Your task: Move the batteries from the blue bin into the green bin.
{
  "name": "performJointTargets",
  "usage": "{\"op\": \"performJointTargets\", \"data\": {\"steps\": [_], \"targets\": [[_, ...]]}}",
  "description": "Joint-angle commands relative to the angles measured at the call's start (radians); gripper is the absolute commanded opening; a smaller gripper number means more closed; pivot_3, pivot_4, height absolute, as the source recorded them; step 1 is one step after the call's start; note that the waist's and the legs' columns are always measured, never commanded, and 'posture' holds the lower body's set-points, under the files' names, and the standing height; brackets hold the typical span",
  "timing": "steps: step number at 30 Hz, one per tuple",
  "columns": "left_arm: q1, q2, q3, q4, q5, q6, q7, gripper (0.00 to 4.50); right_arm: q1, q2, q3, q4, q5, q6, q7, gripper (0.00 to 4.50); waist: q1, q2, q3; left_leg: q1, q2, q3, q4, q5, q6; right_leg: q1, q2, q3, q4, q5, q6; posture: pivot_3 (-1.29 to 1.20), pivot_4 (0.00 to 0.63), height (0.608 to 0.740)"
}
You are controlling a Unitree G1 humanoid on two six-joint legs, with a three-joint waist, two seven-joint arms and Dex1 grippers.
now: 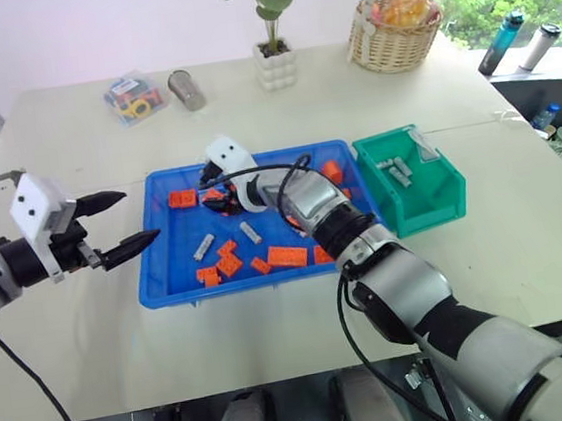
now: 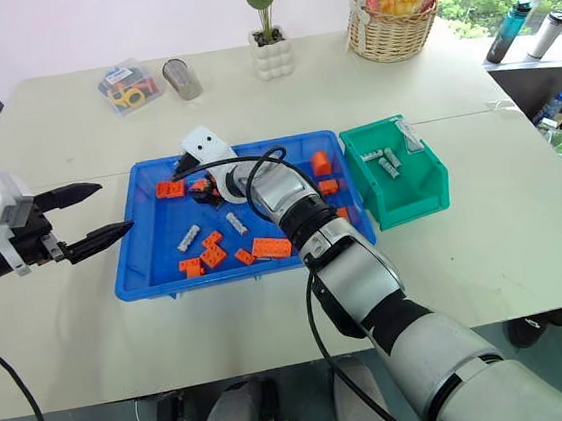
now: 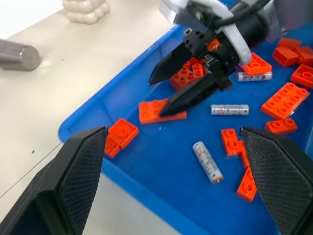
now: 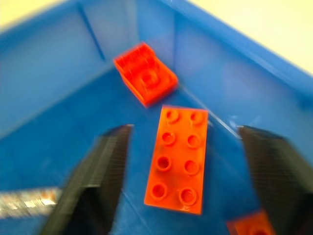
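- The pale table point(image 1: 73, 142) carries my wide, shallow blue plastic bin point(image 1: 172, 274); touching its three o'clock side is the small, deep green plastic bin point(image 1: 431, 205), which already holds a few batteries.
- My right claw point(image 3: 168, 90) is inside the blue bin toward eleven o'clock, fingers parted and empty, straddling a flat orange toy brick point(image 4: 177, 157), which is the wrong target.
- My left claw point(image 1: 120, 225) hovers released just off the nine o'clock rim; I judge it best kept clear.
- The slim grey-silver cylinder batteries point(image 1: 203, 246) lie mid-tray, toward six o'clock from my right claw.
- To do this well, I should swing over one battery, align the fingers across its length, and avoid pinching neighbouring bricks.
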Motion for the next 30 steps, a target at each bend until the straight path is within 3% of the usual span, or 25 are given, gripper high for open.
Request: {"op": "performJointTargets", "data": {"steps": [1,8,12,30], "targets": [[-0.006,0.0,0.013,-0.013,-0.007,-0.006,0.0,4.5,-0.01,0.01,-0.015,-0.088,0.014,0.014,0.04,3.58,-0.002,0.0,0.0,0.0,0.0,0.0,0.0,0.0,0.0,0.0,0.0,0.0,0.0,0.0,0.0,0.0,0.15,0.737],[0.006,0.012,0.013,-0.032,-0.024,0.013,-0.03,4.5,0.132,0.003,0.079,-0.461,0.095,0.369,0.203,3.58,0.001,0.0,0.0,0.0,0.001,0.0,0.0,0.0,-0.001,-0.001,0.0,0.001,0.001,0.0,0.0,0.0,0.15,0.737],[0.018,0.032,0.022,-0.047,-0.047,0.031,-0.079,4.5,0.213,-0.004,0.174,-0.575,0.103,0.45,0.241,3.58,0.005,0.0,0.0,0.0,0.0,-0.001,0.0,0.0,-0.001,0.0,0.0,0.001,0.001,0.0,0.0,0.0,0.15,0.737],[0.035,0.073,0.041,-0.071,-0.068,0.055,-0.152,4.5,0.242,-0.011,0.258,-0.458,0.004,0.251,0.183,3.58,0.006,0.0,0.0,0.0,0.0,-0.003,-0.001,0.0,-0.001,0.001,0.0,0.001,0.0,0.0,0.0,0.0,0.15,0.737]]}}
